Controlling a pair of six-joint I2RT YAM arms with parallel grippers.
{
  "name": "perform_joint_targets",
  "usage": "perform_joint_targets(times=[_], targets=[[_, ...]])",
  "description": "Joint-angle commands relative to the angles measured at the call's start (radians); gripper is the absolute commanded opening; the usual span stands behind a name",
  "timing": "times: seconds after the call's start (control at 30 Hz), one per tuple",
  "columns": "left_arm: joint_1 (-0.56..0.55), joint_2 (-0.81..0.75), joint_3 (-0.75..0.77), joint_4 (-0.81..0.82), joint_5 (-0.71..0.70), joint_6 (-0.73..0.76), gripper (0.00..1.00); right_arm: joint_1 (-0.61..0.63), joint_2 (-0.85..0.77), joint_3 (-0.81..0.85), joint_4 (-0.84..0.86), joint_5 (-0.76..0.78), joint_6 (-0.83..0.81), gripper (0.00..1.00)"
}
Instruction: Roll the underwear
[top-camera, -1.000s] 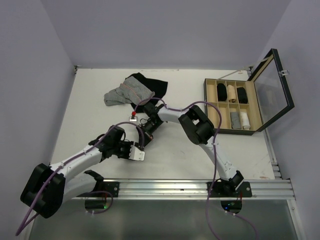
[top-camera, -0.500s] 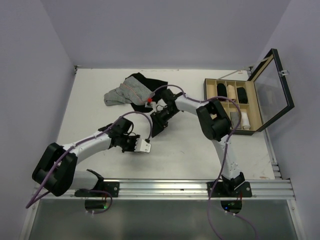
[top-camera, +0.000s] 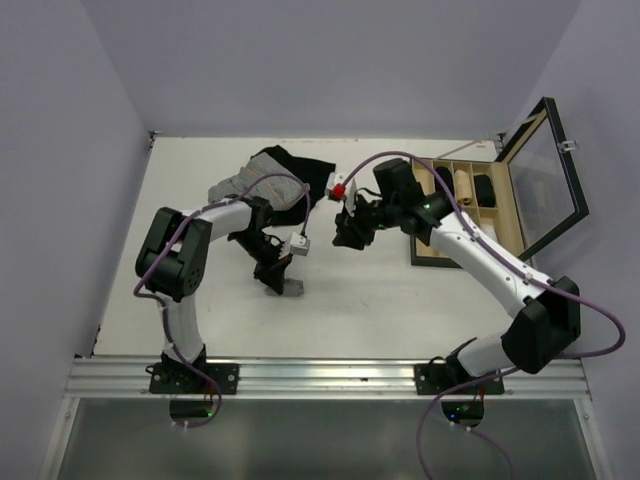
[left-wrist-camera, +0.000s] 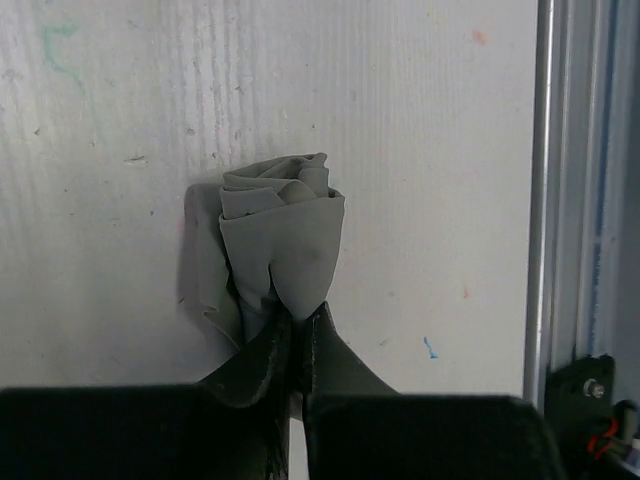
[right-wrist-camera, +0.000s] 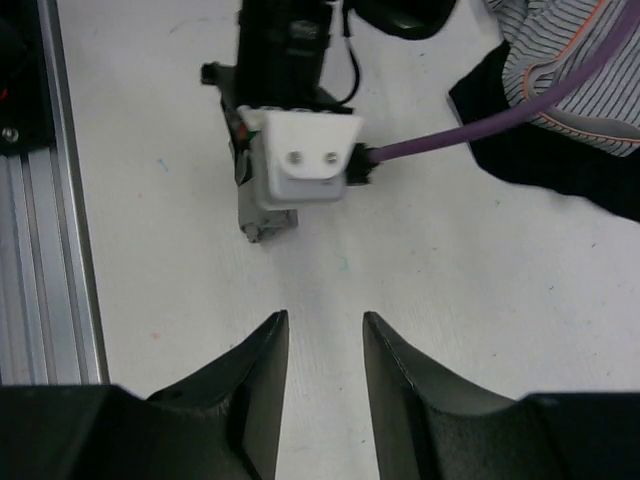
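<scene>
The grey underwear is a loosely folded bundle lying on the white table, with a loose flap at its side. My left gripper is shut on the near end of the bundle. In the top view the bundle lies at the tip of the left gripper, near the table's middle. My right gripper is open and empty, hovering over bare table. In the top view the right gripper is a short way right of the bundle. A bit of the bundle shows under the left wrist's white camera block.
A grey-and-white pinstriped garment lies on a black garment at the back left. They also show in the right wrist view as stripes over black cloth. An open compartment box with rolled items stands at the right, its lid up.
My right gripper has drawn back to the right, away from the left gripper. My left arm has swung its elbow toward the back, while its gripper stays near the middle with the bundle.
</scene>
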Motion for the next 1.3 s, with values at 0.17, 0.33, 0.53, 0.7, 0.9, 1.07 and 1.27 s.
perform_joint_targets(times=[0.17, 0.33, 0.53, 0.7, 0.9, 1.07, 1.27], targets=[[0.051, 0.314, 0.191, -0.165, -0.077, 0.015, 0.03, 0.284, 0.007, -0.077, -0.032, 0.311, -0.153, 0.45], [0.051, 0.365, 0.235, -0.180, -0.065, -0.009, 0.04, 0.442, 0.116, -0.095, 0.118, 0.437, -0.171, 0.52], [0.053, 0.391, 0.264, -0.192, -0.037, -0.018, 0.06, 0.547, 0.257, -0.093, 0.258, 0.446, -0.217, 0.53], [0.053, 0.415, 0.278, -0.228, -0.013, -0.005, 0.09, 0.562, 0.315, -0.119, 0.347, 0.442, -0.236, 0.53], [0.054, 0.432, 0.292, -0.264, -0.005, 0.018, 0.11, 0.562, 0.357, -0.158, 0.439, 0.466, -0.267, 0.55], [0.054, 0.451, 0.300, -0.289, 0.000, 0.040, 0.11, 0.562, 0.373, -0.173, 0.483, 0.469, -0.264, 0.55], [0.054, 0.475, 0.301, -0.324, 0.007, 0.072, 0.11, 0.561, 0.410, -0.195, 0.543, 0.501, -0.279, 0.55]])
